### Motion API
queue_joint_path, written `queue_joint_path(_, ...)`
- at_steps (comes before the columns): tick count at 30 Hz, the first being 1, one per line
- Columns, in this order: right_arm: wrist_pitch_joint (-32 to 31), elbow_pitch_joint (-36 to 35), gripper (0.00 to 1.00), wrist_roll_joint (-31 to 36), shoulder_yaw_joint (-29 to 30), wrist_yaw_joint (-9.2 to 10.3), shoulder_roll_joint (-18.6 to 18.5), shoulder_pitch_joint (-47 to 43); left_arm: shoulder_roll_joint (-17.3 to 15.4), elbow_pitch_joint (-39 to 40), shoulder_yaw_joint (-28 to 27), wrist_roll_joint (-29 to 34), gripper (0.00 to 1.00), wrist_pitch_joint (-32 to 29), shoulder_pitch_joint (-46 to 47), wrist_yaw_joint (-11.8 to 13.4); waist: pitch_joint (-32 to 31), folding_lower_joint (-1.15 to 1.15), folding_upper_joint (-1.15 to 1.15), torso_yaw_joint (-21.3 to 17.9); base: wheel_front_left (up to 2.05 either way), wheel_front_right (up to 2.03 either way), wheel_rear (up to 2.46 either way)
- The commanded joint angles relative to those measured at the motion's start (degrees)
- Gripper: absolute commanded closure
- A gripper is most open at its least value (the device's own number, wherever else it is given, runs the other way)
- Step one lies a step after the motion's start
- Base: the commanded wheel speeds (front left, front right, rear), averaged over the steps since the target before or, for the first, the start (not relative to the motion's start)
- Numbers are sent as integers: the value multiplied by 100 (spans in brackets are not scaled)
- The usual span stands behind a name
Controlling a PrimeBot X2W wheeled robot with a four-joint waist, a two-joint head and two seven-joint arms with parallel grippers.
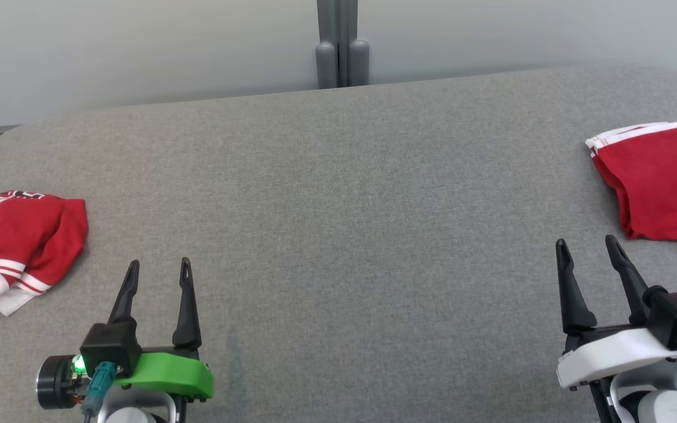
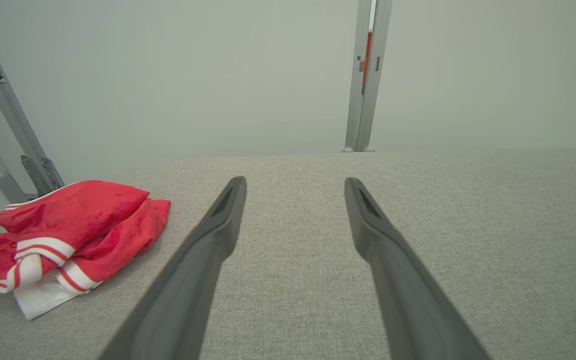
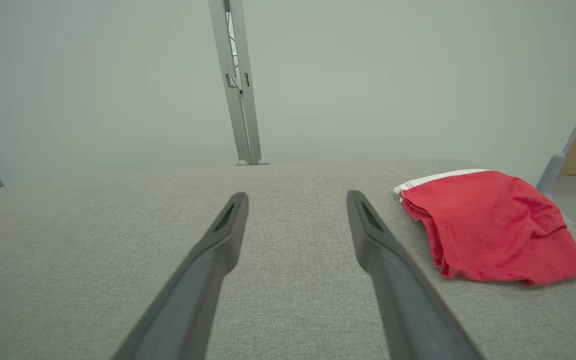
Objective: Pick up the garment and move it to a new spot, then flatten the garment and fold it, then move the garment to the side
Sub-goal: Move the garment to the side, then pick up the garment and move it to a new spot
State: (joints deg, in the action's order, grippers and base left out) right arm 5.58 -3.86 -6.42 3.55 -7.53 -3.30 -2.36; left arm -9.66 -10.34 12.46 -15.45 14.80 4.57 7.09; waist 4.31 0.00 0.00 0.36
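Seemingly pickup step only beginning: both pincers hovering low over grey padded surface (image 1: 338,194), nothing being held. Left pincer (image 1: 160,263) standing spread, empty; crumpled red garment (image 1: 15,235) lying off to its left, near, not touching. Right pincer (image 1: 586,241) likewise spread, empty; folded red garment (image 1: 662,182) lying ahead-right of it, apart, looking finished. Next move probably calling for left pincer swinging left, lowering onto crumpled heap, pinching upper fold.
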Motion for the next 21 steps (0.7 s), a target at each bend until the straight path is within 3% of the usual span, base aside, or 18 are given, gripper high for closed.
queue_joint_path(1,-37,-62,0,14,7,8,4,-101,13,-33,-13,-25,0,38,-98,-19,-127,0,0,49,0,0,0)
queue_joint_path(21,-162,-320,0,25,73,8,27,-209,140,-61,-170,162,0,40,79,-162,-63,0,0,168,0,0,0)
